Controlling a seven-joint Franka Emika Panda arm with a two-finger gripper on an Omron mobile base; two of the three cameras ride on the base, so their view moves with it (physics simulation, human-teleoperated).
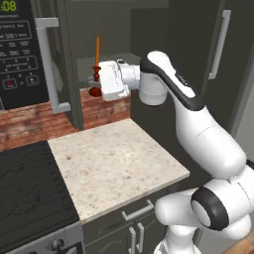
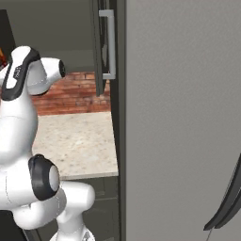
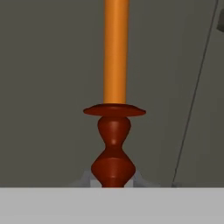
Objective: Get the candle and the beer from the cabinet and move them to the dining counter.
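While the white arm reaches leftward into the open dark grey-green wall cabinet (image 1: pixel 74 64), its gripper (image 1: pixel 97 79) is clamped on the thin orange taper candle on its dark red flared holder (image 3: pixel 114 131), the jaws pinching the holder's lower bulb. The candle stands upright, its long axis vertical, directly ahead of the hand and centred between the finger tips, with the orange stick rising above the wrist in the left base view. It sits inside the cabinet opening, above the brick backsplash (image 1: pixel 39 121) and beyond the far edge of the beige speckled countertop (image 1: pixel 114 163) beside the black stove (image 1: pixel 30 193). My guess is the coming move draws the candle straight back out towards the near side, keeping it upright.
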